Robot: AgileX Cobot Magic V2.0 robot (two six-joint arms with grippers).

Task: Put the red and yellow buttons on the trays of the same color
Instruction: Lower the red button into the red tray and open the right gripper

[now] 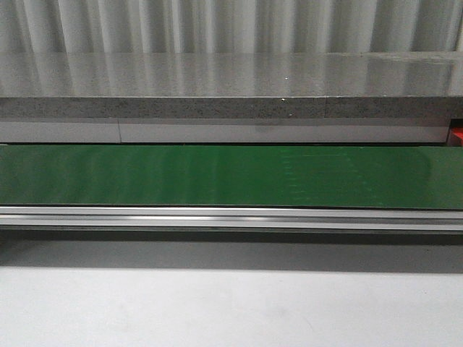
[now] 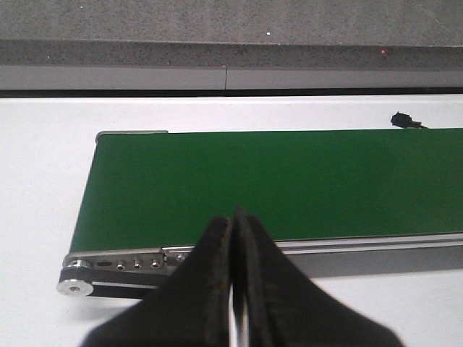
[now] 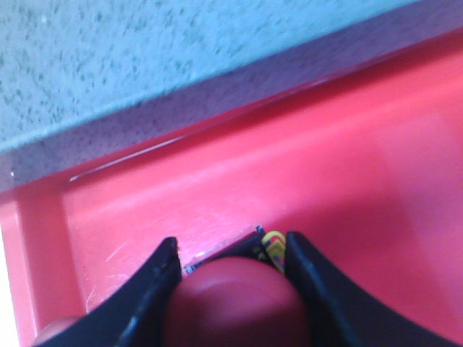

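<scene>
**Red button held over the red tray; belt bare**

The long green conveyor belt (image 1: 231, 177) with its silver aluminium side rail (image 1: 231, 217) spans the whole front view, its ends cut off there. Behind the belt runs a grey speckled stone ledge (image 1: 231, 107); in front lies the pale grey bench (image 1: 231, 303). At the belt's right end, only a sliver of the red plastic tray (image 1: 457, 136) shows at the picture's edge. Neither arm appears in the front view.

The right wrist view is filled by that tray's floor (image 3: 347, 166). The right gripper (image 3: 231, 253) has its jaws clamped on a round red button (image 3: 242, 300), held over the tray; whether it touches the floor is hidden. A small yellow-marked part (image 3: 274, 244) behind the button is too blurred to identify.

The left gripper (image 2: 233, 220) is held high in front of the belt, well clear of its rail and end roller (image 2: 76, 283), jaws pressed together on nothing.
</scene>
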